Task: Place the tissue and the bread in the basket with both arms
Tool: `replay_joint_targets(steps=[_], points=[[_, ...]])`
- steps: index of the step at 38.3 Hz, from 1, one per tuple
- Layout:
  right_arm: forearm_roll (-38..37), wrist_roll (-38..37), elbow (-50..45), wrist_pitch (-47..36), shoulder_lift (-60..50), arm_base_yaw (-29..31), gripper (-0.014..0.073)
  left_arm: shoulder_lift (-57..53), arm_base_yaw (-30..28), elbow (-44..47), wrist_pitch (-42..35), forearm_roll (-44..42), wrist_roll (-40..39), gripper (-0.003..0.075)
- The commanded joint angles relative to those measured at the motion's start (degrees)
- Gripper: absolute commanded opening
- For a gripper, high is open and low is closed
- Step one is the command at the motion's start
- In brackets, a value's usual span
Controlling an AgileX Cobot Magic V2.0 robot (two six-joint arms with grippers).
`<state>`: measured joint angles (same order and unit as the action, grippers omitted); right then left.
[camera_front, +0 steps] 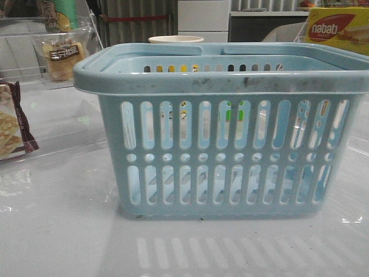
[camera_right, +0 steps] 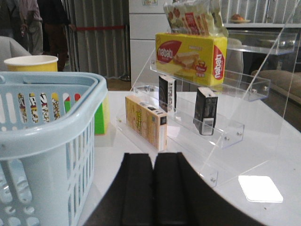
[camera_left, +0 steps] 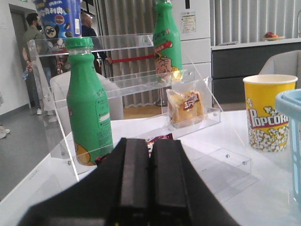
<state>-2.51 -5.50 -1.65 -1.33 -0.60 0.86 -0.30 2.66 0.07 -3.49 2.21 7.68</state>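
Observation:
The light-blue basket fills the middle of the front view, and neither gripper shows there. The bread, tan in a clear bag with a dark label, stands on a clear acrylic shelf at the far left. In the left wrist view my left gripper is shut and empty, short of the bread on its shelf. My right gripper is shut and empty beside the basket. Two small black packets stand on the right shelf; I cannot tell which is the tissue.
A maroon-edged cracker bag lies at the left edge. Green bottles stand on the left shelf and a popcorn cup stands behind the basket. The right shelf holds a yellow Nabati box and a tan box.

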Motion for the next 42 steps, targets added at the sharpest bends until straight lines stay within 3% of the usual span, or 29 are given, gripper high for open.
replay_joint_targets(steps=[1, 10, 24, 35, 42], points=[[-0.6, 0.1, 4.8, -4.6, -1.0, 0.5, 0.0056, -1.0, 0.1, -4.3, -4.4, 1.1, -0.2, 0.0091], [-0.9, 0.1, 19.5, 5.1, 1.0, 0.5, 0.0056, 0.8, 0.1, -18.9, 7.2, 1.1, -0.2, 0.0091], [-0.9, 0.1, 39.4, 23.4, 13.4, 0.5, 0.0056, 13.3, 0.1, -39.6, 25.0, 1.1, -0.2, 0.0091], [-0.9, 0.1, 41.9, 37.6, 20.9, 0.5, 0.0056, 20.9, 0.1, -42.3, 37.7, 1.1, -0.2, 0.0091], [-1.0, 0.1, 40.1, 41.5, 23.9, 0.5, 0.0056, 23.3, 0.1, -40.5, 38.8, 1.1, -0.2, 0.0091]])
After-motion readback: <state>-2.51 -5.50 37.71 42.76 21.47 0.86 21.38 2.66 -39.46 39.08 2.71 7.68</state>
